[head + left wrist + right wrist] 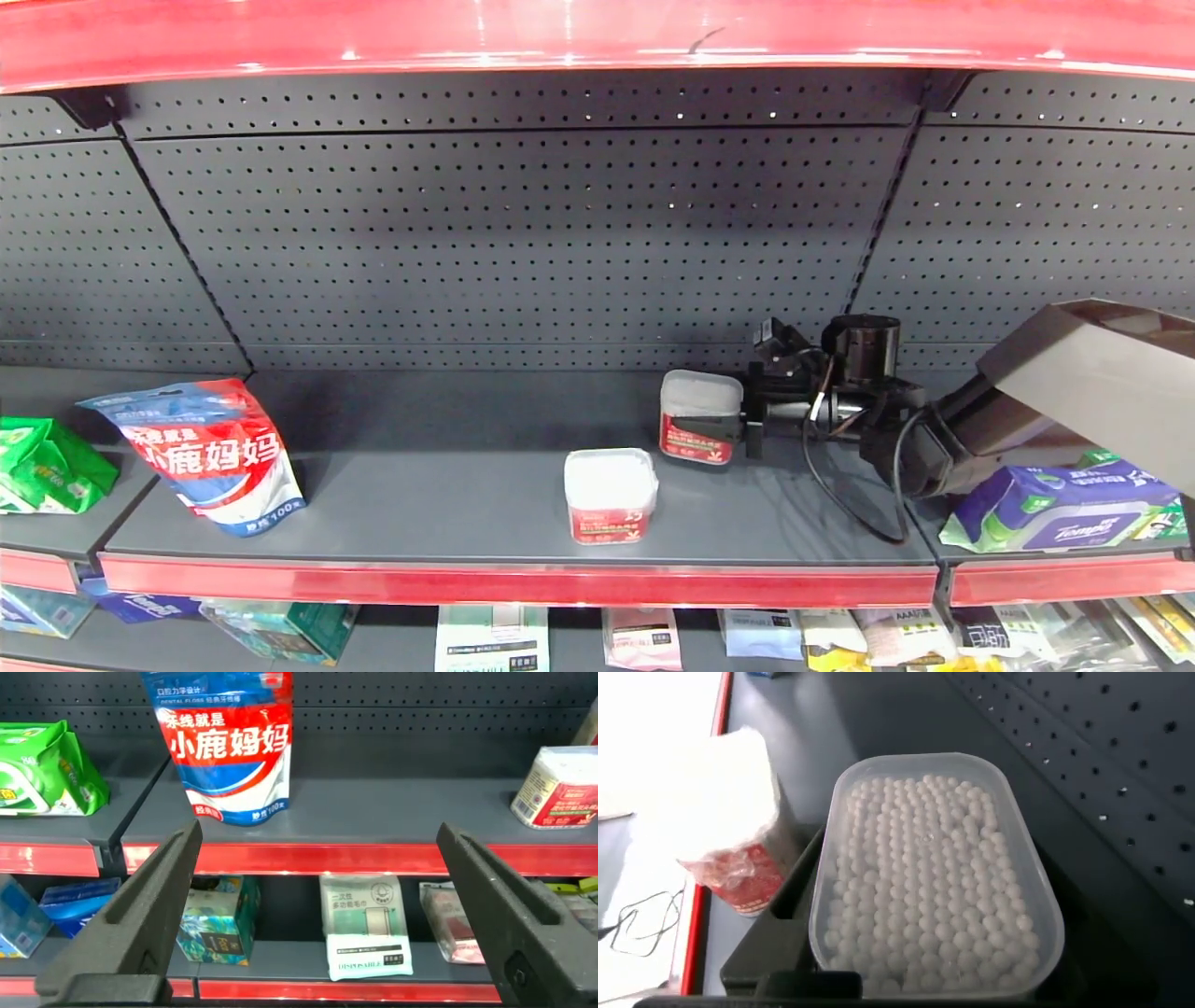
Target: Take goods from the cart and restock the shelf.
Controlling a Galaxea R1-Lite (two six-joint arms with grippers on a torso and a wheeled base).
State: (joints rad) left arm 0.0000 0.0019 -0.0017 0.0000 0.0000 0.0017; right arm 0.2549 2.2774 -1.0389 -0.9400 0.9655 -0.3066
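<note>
Grey pegboard (523, 233) backs the shelf (448, 504), and the right hand (721, 431) is clamped on a tub (698, 392) toward the shelf's back right. Whether the tub touches the shelf yet, I can't tell. Left hand (320, 835) hangs fingers apart before the front edge. The risk: let go tilted, the tub could topple, and a careless pull-back could knock the second tub (610, 495) off the front edge. Labels: red bands on both tubs, white characters on the pouch (210, 453); the fine print is unreadable.
</note>
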